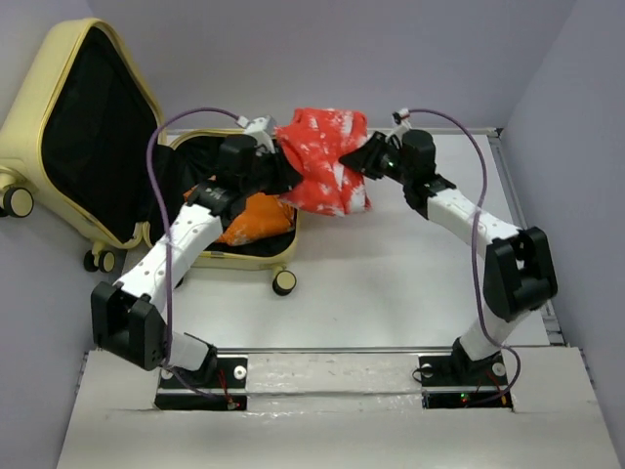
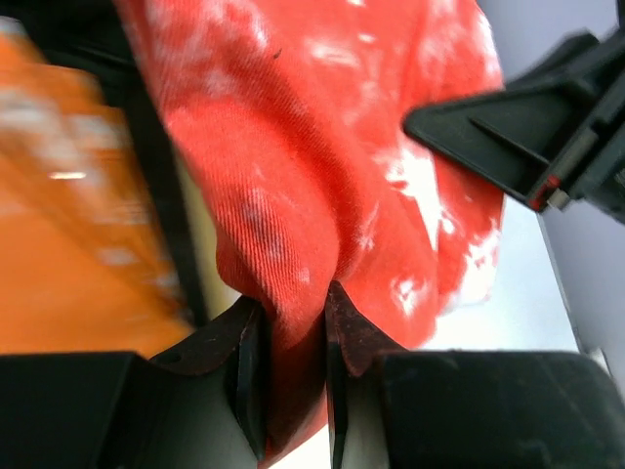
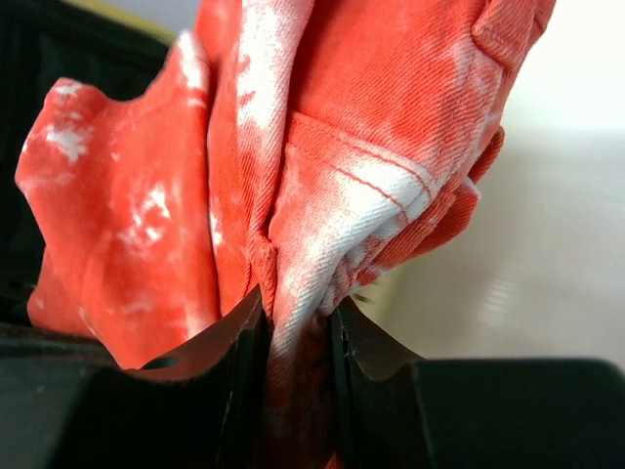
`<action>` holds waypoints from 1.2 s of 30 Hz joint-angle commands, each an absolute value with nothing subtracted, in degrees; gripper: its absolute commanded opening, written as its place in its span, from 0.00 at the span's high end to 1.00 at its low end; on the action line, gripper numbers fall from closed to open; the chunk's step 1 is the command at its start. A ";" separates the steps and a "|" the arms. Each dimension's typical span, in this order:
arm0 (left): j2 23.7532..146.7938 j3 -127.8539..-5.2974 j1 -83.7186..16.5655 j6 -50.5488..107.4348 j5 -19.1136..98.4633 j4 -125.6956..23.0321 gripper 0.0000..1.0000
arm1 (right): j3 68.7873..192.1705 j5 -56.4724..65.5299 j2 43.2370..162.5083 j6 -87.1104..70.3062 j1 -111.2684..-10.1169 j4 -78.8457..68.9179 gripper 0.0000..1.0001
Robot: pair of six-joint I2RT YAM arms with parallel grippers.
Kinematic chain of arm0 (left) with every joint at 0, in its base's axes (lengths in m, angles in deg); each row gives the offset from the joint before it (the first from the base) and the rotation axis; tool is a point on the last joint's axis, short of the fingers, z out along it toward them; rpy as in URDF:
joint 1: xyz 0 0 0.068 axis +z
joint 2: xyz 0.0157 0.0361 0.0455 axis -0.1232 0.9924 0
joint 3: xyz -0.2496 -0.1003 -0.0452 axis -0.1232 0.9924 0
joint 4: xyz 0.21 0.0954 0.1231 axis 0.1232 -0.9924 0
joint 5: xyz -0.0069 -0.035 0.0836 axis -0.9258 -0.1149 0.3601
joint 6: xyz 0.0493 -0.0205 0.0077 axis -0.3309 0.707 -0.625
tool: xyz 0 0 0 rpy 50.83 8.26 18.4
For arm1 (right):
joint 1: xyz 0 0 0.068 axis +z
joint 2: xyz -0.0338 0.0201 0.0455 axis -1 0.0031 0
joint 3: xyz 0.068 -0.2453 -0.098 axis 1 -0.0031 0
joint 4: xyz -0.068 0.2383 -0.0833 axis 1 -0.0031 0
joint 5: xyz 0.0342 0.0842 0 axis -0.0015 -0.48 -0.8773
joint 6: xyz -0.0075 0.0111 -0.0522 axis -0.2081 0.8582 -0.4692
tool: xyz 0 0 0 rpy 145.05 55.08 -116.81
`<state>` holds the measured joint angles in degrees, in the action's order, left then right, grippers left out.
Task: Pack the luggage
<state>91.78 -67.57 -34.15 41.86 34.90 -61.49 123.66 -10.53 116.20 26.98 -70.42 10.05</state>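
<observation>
Red garment (image 1: 327, 161) held between both arms, over the luggage (image 1: 27, 132) edge.
Left gripper (image 2: 293, 327) and right gripper (image 3: 298, 327) each clamp the cloth; luggage lies open far-left, orange bundle (image 1: 256, 220) inside. Best lowered together, clear of rim.

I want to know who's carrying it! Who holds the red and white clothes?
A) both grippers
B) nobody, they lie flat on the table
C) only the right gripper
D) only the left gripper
A: the left gripper and the right gripper each pinch a fold of the red and white clothes between their fingers, as each wrist view shows.
</observation>
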 commanded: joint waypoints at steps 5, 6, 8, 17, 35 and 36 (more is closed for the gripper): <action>77.81 -54.80 -6.14 39.10 36.51 -61.96 0.66 | 153.69 -9.90 139.95 28.73 -56.17 8.74 0.84; 76.85 -53.66 -1.41 38.75 37.64 -63.18 0.25 | 156.68 -9.63 142.61 27.25 -54.42 7.16 0.72; 75.53 -51.89 1.26 36.91 40.54 -64.85 0.02 | 163.27 -9.80 147.71 24.87 -53.09 2.16 0.40; 63.93 -59.69 2.24 38.13 44.78 -70.92 0.01 | 171.92 -7.08 151.44 17.75 -52.38 -11.22 0.05; 49.32 -58.14 -1.44 31.37 91.85 -84.21 0.08 | 143.19 -1.54 123.32 7.20 -52.38 -11.32 0.05; 51.59 -58.04 -1.36 31.71 95.88 -82.54 0.10 | 139.96 -1.72 120.87 6.50 -52.38 -10.88 0.05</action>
